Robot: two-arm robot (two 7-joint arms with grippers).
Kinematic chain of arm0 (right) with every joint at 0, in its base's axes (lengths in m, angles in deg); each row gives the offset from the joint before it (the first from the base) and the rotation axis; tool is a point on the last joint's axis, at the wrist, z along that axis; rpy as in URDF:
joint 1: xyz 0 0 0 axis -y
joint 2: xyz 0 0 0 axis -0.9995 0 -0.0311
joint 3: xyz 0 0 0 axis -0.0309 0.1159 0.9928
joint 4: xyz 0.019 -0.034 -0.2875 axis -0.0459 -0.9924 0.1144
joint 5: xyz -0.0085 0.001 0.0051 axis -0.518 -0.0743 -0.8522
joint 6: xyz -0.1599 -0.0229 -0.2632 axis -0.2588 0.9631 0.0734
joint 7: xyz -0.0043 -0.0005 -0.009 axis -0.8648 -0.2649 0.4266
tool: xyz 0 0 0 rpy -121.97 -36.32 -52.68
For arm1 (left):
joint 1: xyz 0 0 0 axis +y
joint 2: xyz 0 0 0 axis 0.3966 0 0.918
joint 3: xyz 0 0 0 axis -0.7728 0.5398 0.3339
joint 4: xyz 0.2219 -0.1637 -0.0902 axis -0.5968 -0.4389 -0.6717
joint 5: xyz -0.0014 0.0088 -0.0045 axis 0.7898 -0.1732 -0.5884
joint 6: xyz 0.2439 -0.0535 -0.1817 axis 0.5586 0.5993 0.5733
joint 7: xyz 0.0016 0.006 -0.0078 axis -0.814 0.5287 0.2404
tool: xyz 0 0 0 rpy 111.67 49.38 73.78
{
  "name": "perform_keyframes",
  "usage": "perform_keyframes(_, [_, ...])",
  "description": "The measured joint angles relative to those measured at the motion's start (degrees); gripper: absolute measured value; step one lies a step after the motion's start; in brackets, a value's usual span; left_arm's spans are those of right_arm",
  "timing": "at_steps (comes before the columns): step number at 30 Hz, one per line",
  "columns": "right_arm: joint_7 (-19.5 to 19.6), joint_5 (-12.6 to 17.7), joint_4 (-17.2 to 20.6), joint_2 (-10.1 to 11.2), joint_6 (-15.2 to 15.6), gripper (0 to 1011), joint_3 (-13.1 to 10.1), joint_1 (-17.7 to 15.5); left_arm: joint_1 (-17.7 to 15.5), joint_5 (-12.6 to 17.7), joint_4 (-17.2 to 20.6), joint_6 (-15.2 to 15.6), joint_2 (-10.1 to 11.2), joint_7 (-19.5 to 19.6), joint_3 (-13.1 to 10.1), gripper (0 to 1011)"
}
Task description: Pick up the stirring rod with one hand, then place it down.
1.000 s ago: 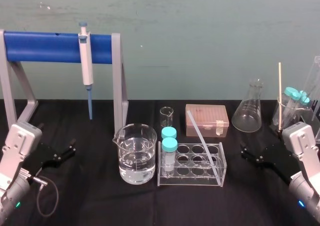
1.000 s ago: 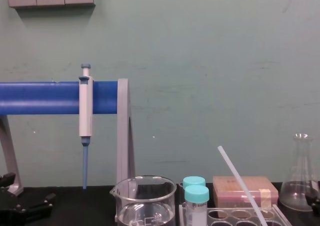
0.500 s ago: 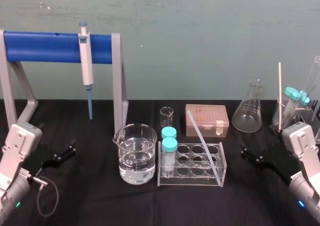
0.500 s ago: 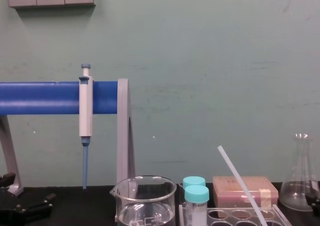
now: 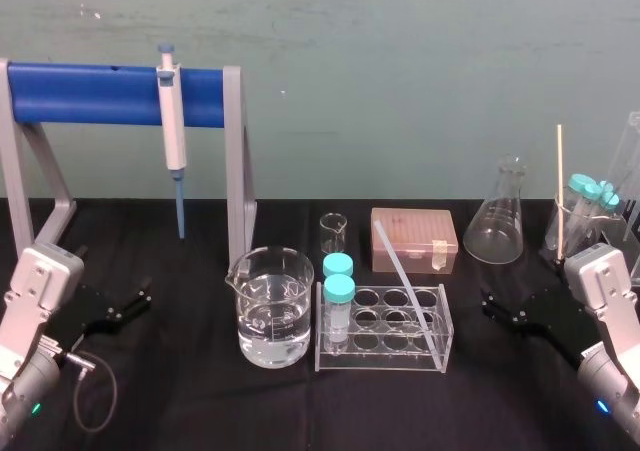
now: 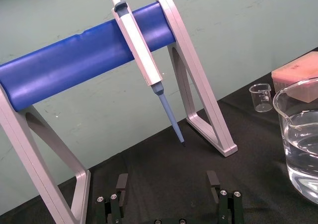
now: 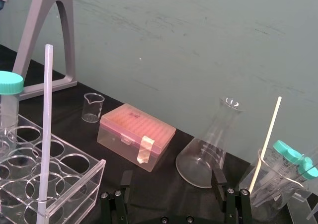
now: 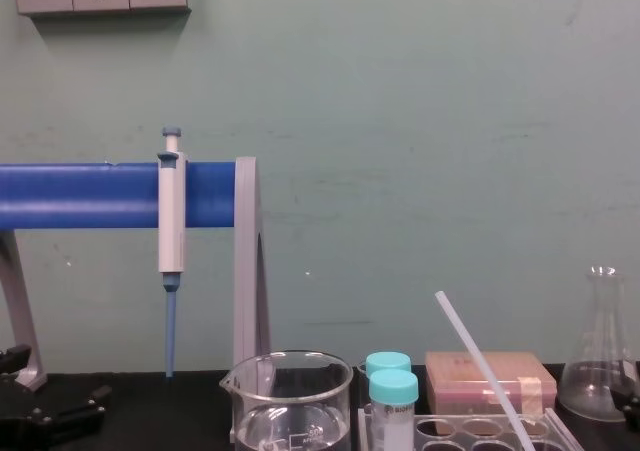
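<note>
Black table (image 5: 200, 401), my left gripper (image 5: 128, 304) and right gripper (image 5: 495, 306) low at its two sides, jaws apart on both. Between the two grippers stand a big beaker (image 5: 270, 306) with water, nearer the left gripper, and a clear rack (image 5: 380, 356) just beside it, nearer the right gripper. Beyond those two, farther from both grippers, are a small beaker (image 5: 333, 233) and a pink box (image 5: 413, 239). Beyond the left gripper is a stand (image 5: 100, 93) with grey legs on the table. Just beyond the right gripper is a flask (image 5: 497, 216), and on its outer side a glass (image 5: 575, 226). A grey cable (image 5: 95, 396) lies nearer me than the left gripper.
</note>
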Motion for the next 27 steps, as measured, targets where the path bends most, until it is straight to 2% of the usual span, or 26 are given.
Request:
perform_keyframes(10, [-2.1,0.3,-0.3,-1.2,-0.3,1003,-1.4,0.2,0.0,0.0,0.0,0.0,0.0,0.0,0.0,1000])
perform_keyframes(17, [-5.0,0.3,0.7,-1.8,-3.0,1003,-1.8,0.6,0.0,0.0,0.0,0.0,0.0,0.0,0.0,1000])
perform_keyframes(27, [-13.1,0.2,0.8,-2.7,-7.0,1003,-0.4,2.7,0.0,0.0,0.0,0.0,0.0,0.0,0.0,1000])
